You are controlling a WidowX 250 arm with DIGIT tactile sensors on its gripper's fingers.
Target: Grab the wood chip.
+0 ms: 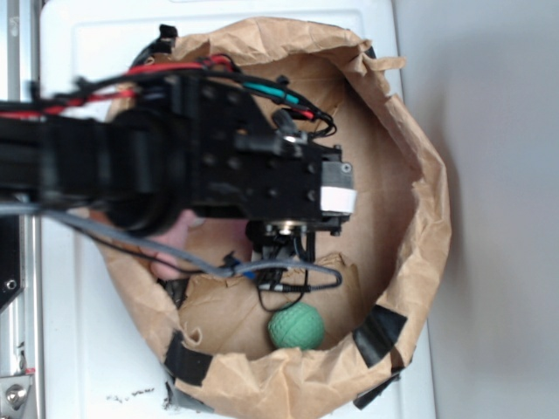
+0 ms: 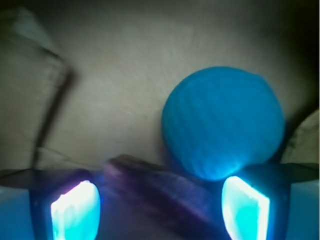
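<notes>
A brown paper bag [image 1: 419, 201], rolled down into a ring and patched with black tape [image 1: 377, 336], was seen on a white surface [image 1: 70, 349] in the exterior view. The black arm [image 1: 175, 166] was stretched in from the left of the frame over the bag's middle, with red, teal and grey cables draped on it. A green ball [image 1: 296, 327] was seen on the bag floor at the lower centre, just below the arm's end. The gripper itself was mostly hidden under the wrist in this view.

In the wrist view, the gripper [image 2: 160, 210] was seen at the bottom of the frame, its 2 glowing fingers [image 2: 75, 210] held spread apart with nothing pinched. The chip [image 2: 160, 187], dark and blurred, was seen lying on the bag floor in the gap, running from lower centre-left down toward the right finger. The ball [image 2: 222, 122], tinted blue here, was seen at the right centre, just beyond the chip's upper edge; whether they touched could not be told. A thin dark line was seen at the left.
</notes>
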